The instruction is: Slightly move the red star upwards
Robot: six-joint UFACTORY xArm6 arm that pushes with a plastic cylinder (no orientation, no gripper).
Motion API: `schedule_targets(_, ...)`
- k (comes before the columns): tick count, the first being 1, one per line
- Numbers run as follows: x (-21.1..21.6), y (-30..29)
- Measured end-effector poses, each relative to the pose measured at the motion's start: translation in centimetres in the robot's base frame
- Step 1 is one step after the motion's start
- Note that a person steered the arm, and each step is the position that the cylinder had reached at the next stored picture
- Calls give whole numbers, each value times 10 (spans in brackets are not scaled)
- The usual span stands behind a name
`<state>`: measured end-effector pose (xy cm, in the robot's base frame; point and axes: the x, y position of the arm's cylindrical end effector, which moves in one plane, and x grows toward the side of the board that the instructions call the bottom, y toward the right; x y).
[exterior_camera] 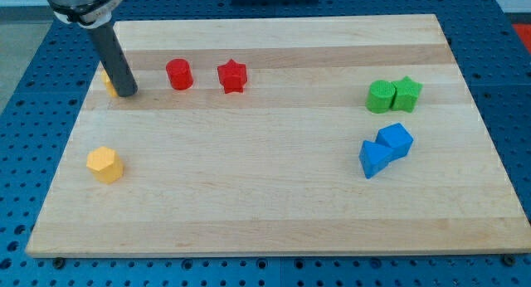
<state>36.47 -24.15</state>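
Note:
The red star (232,76) lies on the wooden board (274,196) at the upper left. A red cylinder (178,74) stands just to its left. My tip (126,94) is at the far upper left, well left of the red star and left of the red cylinder. The rod hides most of a yellow block (108,84) that sits right behind it, shape unclear.
A yellow hexagonal block (104,164) lies at the lower left. Two green blocks, one rounded (381,96) and one star-shaped (406,93), touch at the right. Below them a blue triangular block (374,158) and a blue cube (395,140) touch.

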Motion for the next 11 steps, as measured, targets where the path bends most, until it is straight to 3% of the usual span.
schedule_targets(2,-1,-5)
schedule_targets(7,18,156)
schedule_targets(9,-11,162)
schedule_targets(11,-9,163)
